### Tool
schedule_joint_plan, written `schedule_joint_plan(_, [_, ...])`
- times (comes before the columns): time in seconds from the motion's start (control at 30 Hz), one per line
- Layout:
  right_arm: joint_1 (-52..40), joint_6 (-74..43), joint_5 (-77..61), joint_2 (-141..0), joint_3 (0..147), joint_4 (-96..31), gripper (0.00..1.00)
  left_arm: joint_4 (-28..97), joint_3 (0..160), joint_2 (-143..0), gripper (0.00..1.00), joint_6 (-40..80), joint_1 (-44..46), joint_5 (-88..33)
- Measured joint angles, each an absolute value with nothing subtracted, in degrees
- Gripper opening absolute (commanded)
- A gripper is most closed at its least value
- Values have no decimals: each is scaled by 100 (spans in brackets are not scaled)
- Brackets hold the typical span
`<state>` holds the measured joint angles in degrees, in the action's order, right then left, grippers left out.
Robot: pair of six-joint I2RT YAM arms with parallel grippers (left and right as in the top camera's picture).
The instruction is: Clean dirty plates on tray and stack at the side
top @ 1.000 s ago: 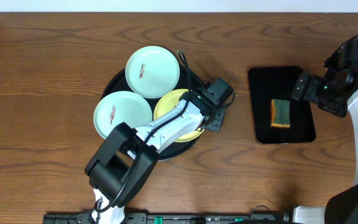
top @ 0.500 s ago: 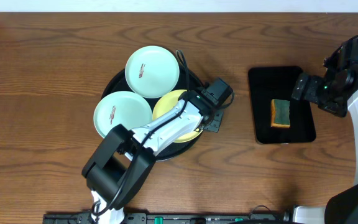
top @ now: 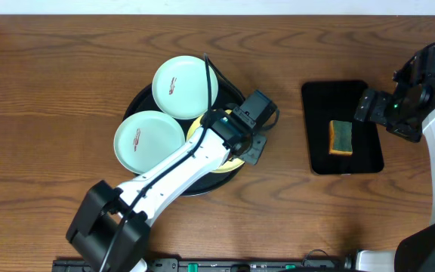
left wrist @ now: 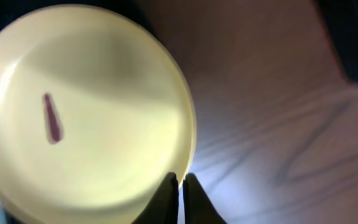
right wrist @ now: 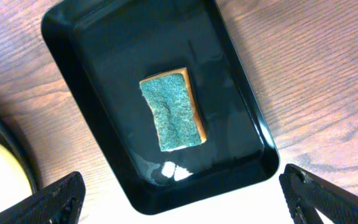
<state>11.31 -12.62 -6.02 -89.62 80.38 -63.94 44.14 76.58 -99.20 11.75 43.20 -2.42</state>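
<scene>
On the round black tray [top: 137,103] lie three plates, all face up. One mint plate [top: 185,85] sits at the tray's far side, overhanging its rim. A second mint plate [top: 149,140] sits at its left side. Each carries a short reddish streak near its middle. The yellow plate [left wrist: 86,112] lies at the tray's right side, mostly hidden from above by the arm. In the left wrist view its single reddish smear [left wrist: 53,118] is a narrow streak left of the plate's centre, with its long axis running up and down the frame. The left arm reaches on a slant from the near-left, over the tray's near-right part, with its wrist above the tray's right edge. The left gripper [left wrist: 180,180] is shut and empty above the yellow plate's rim. Well to the right of the tray, the right gripper [top: 368,106] hangs with its jaws spread wide and empty. It hangs over a rectangular black tray [right wrist: 73,74] holding a sponge [right wrist: 169,112], green face up.
</scene>
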Motion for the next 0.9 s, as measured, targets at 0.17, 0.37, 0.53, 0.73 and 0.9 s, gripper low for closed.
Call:
schedule_joint_plan(0.17, [1131, -1262, -600, -8962, 8038, -6392, 99, 4755, 7658, -9900, 12, 954, 4307, 397])
schedule_joint_plan(0.37, [1131, -1262, -600, -8962, 8038, -6392, 99, 4768, 7658, -9859, 51, 1090, 3970, 703])
schedule_joint_plan(0.53, [1131, -1262, -600, -8962, 8038, -6392, 99, 4766, 7658, -9583, 54, 1044, 3164, 434])
schedule_joint_plan(0.73, [1131, -1262, -602, -8962, 8038, -6392, 99, 5028, 7655, -9463, 14, 211, 1925, -545])
schedule_joint_plan(0.9, [1131, -1264, -602, -8962, 8038, -6392, 99, 5083, 7655, -9465, 7, -106, 1155, -947])
